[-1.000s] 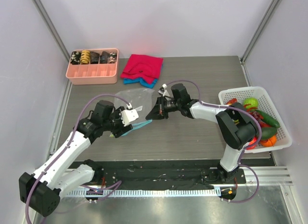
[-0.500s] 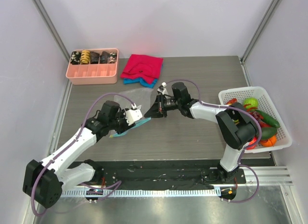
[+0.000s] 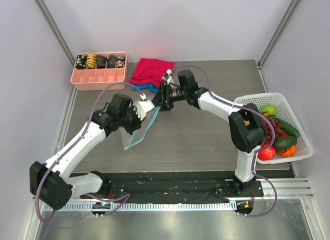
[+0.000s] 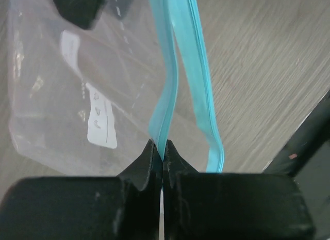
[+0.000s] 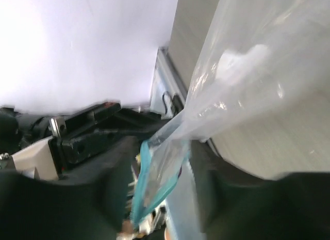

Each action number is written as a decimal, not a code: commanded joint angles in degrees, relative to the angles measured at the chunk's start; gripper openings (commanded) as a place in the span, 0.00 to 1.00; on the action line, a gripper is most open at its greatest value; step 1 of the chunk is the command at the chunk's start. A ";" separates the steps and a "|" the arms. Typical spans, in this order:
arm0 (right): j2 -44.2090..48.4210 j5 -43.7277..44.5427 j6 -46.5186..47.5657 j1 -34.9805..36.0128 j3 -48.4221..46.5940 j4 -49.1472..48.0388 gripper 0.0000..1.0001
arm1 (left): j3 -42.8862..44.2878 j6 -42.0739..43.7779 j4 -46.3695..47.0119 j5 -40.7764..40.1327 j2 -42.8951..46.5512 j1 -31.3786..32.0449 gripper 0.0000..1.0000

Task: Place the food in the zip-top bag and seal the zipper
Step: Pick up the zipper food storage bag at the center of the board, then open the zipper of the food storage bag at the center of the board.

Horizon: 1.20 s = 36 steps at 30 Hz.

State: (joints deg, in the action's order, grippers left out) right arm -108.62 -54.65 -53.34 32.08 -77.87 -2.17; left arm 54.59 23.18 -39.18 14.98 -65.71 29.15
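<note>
The left hand (image 4: 162, 156) is clamped shut on one lip of the teal zipper (image 4: 172, 69), and the other lip bows away from it, so the mouth gapes a little. From that pinch the strip runs up and away towards the right hand (image 5: 160, 193), whose fingers (image 5: 116, 193) stand apart with the edge of the zip-top bag (image 4: 62, 95) loose between them, not squeezed. The clear film sags off to one side, just above the counter (image 3: 206, 142). The food (image 3: 278, 129) is all well off to the right in the white basket (image 3: 258, 97). I'd say the right arm is much nearer to fetch it, with the left holding the mouth.
</note>
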 commanded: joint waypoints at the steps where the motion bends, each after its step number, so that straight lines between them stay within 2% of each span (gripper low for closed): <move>1: 0.60 7.09 13.76 -6.05 -10.98 14.62 0.64 | 9.38 -20.49 -9.67 -2.33 -7.40 -0.23 0.00; 2: 1.38 9.28 14.57 -7.19 -11.08 15.70 0.74 | 9.74 -22.54 -9.51 -2.59 -7.76 -0.32 0.00; 5: 7.17 11.05 16.69 -12.20 -7.05 16.94 0.88 | 10.89 -31.94 -7.06 -4.17 -7.76 -0.84 0.00; 9: 15.09 13.16 20.20 -14.23 3.30 17.20 0.89 | 15.28 -43.72 -6.79 -8.04 -12.50 -0.85 0.00; 15: 24.76 18.43 20.12 -9.49 13.52 11.58 0.86 | 22.66 -57.18 -6.70 -7.77 -20.32 -0.84 0.00; 18: 25.39 18.79 20.47 -7.56 13.71 11.84 0.86 | 27.22 -60.43 -6.79 -8.66 -22.70 -0.85 0.00; 24: 20.30 22.04 20.38 -2.90 9.49 10.18 0.80 | 30.84 -63.43 -6.35 -5.23 -25.60 -1.02 0.00; 28: 15.90 27.48 20.47 -1.58 6.68 9.29 0.67 | 29.62 -64.84 -5.30 -2.33 -24.82 -1.72 0.00; 30: 13.45 27.50 19.94 -1.66 4.75 9.38 0.63 | 29.00 -65.36 -5.29 -1.10 -23.50 -2.25 0.00; 32: 12.47 25.92 19.24 -1.58 3.52 9.29 0.55 | 28.47 -65.80 -5.91 -0.83 -22.27 -3.65 0.00; 33: 12.03 25.57 18.89 -1.58 3.34 9.29 0.46 | 27.86 -65.89 -6.17 0.04 -21.74 -4.27 0.00; 36: 12.38 24.86 18.80 -1.66 3.68 9.47 0.04 | 27.59 -63.88 -8.10 0.49 -19.29 -5.85 0.00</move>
State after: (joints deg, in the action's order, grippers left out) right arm -97.23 -29.93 -34.35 30.41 -71.57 9.65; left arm 82.52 -41.32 -46.06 13.15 -90.30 25.45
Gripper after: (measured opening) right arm 0.255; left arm 0.023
